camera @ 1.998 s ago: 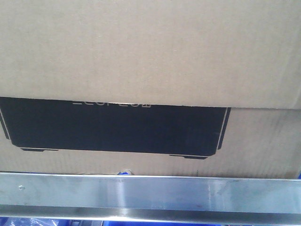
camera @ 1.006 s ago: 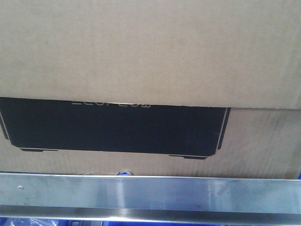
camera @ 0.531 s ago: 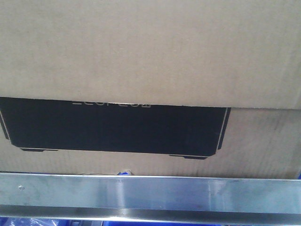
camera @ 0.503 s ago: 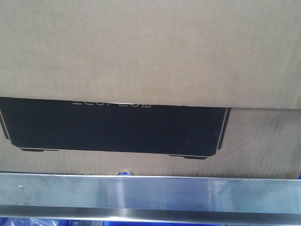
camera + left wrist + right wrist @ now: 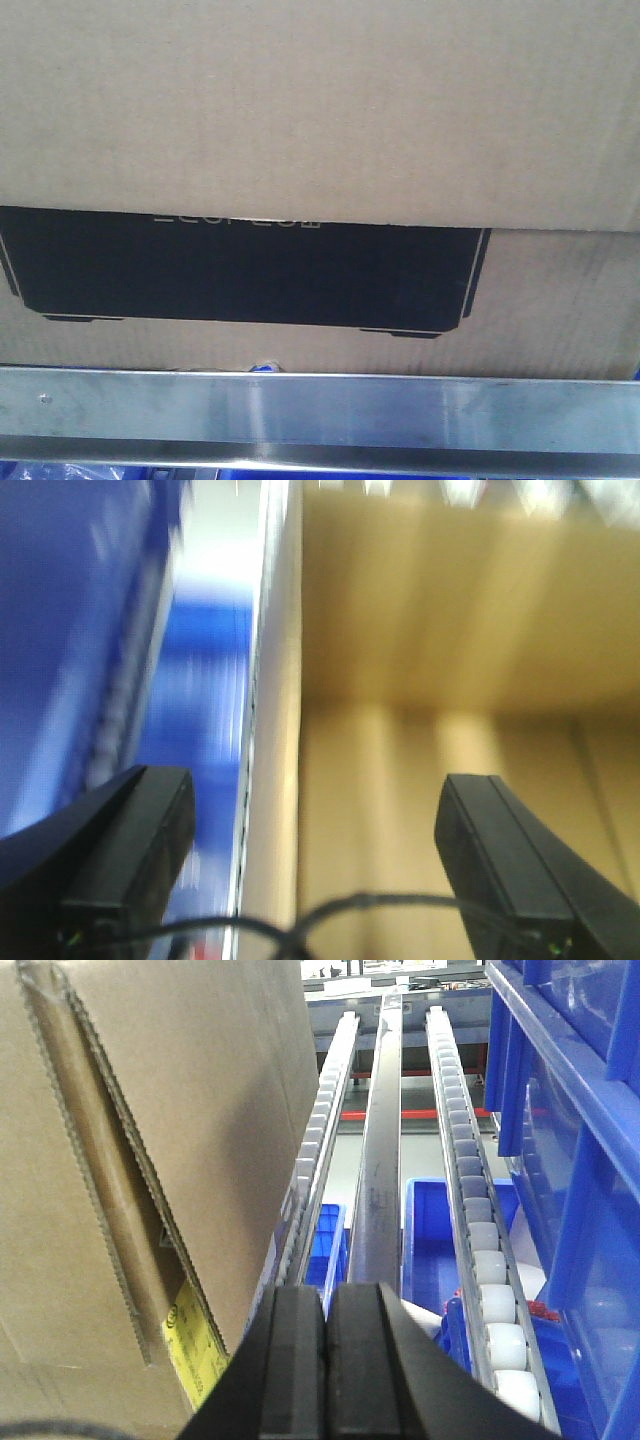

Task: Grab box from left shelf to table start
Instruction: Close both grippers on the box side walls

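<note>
With the box (image 5: 320,110) sitting on the left shelf (image 5: 320,410), my left tool (image 5: 315,780) gaping empty at one edge and my right tool (image 5: 326,1298) pinched closed on nothing beside the other flank, I fear uneven pressure skewing it on the rollers (image 5: 482,1260).

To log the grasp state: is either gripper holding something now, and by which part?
Nothing is held. The left gripper is open before the box; the right gripper is shut, empty, beside it.

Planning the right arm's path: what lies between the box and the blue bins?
Right wrist view, left to right: a roller track, a metal rail, a second roller track separate the box from the blue bins.
</note>
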You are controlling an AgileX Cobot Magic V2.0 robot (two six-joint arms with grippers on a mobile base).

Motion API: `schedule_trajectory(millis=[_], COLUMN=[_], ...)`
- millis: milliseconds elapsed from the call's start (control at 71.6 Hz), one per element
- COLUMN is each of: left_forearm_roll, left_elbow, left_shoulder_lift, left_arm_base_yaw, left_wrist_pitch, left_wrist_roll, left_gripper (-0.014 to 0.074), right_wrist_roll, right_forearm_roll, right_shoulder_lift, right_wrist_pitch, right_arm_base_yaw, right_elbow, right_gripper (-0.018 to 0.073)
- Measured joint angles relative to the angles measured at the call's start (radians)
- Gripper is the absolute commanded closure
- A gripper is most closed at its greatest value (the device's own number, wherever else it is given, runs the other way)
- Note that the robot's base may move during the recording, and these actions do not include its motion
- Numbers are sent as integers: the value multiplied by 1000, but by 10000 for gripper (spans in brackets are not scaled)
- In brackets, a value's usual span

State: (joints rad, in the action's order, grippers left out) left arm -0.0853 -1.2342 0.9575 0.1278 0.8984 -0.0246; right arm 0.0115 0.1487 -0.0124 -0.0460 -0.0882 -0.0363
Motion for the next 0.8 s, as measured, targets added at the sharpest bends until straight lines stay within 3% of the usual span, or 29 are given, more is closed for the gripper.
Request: schedule_trajectory(millis=[196, 293, 405, 601, 796], left_forearm_roll=[-4, -4, -4, 18, 30], left_elbow=[-95, -107, -107, -112, -112], left_shoulder_lift=[204, 270, 312, 319, 321], left_arm_base_yaw=[0, 0, 0, 0, 0], left_wrist_pitch=[114, 134, 157, 166, 163], left_wrist_roll=[0, 0, 0, -7, -3], left_gripper=[190, 238, 371, 710, 692], right_wrist_roll=[0, 0, 0, 0, 0], right_forearm_roll=[0, 0, 0, 0, 0], right_shoulder_lift=[0, 0, 0, 0, 0], right_wrist_pitch=[0, 0, 0, 0, 11], right_arm_base_yaw=[0, 0, 0, 0, 0], right_elbow=[0, 0, 0, 0, 0], right_gripper=[502, 502, 502, 502, 502])
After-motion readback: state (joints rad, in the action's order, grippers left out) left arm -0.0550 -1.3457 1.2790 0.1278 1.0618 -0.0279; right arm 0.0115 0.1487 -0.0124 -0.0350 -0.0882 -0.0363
